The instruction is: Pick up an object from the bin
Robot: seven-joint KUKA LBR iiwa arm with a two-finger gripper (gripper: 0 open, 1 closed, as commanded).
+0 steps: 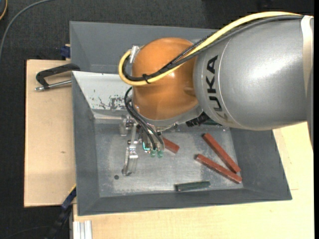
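Arm (259, 73) cut off at 3 o'clock edge. Orange cover (162, 78) hides bin (159, 176) floor toward 12 o'clock. Red piece (171, 146) half tucked beneath.

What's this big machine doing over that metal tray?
A robot arm reaches from the right into a grey bin, its gripper low over the floor's left-middle. A small red-brown piece lies just beside it. Two longer red-brown sticks lie to the right, and a dark stick lies near the front wall.

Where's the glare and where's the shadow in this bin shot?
Camera view: glare whitens the bin's back-left wall and streaks the arm's silver casing; shadow sits under the orange cover; the red-brown sticks and dark green stick lie evenly lit.
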